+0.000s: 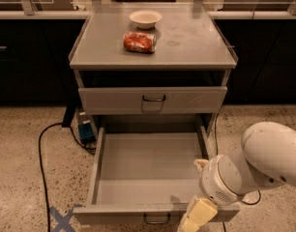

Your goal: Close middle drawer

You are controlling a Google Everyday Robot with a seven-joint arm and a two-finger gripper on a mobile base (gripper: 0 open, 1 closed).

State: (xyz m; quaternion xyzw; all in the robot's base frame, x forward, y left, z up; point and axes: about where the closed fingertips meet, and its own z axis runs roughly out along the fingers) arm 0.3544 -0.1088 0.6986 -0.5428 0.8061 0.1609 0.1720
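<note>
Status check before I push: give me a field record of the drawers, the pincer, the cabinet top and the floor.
target: wide grey metal drawer, second in the cabinet, pulled far out
handle: small dark wire handle, centre of the low front panel
pincer: pincer, low, at the right end of that front panel; contact unclear
drawer above: taller-fronted grey drawer, shut
cabinet top: white round bowl; red crumpled can in front of it
floor: black cable, left of the cabinet

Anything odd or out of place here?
The middle drawer stands pulled far out, nothing visible inside. A red can lies on its side on the cabinet top near a white bowl. The tool hangs by the drawer's front right corner. No spill or damage shows.
</note>
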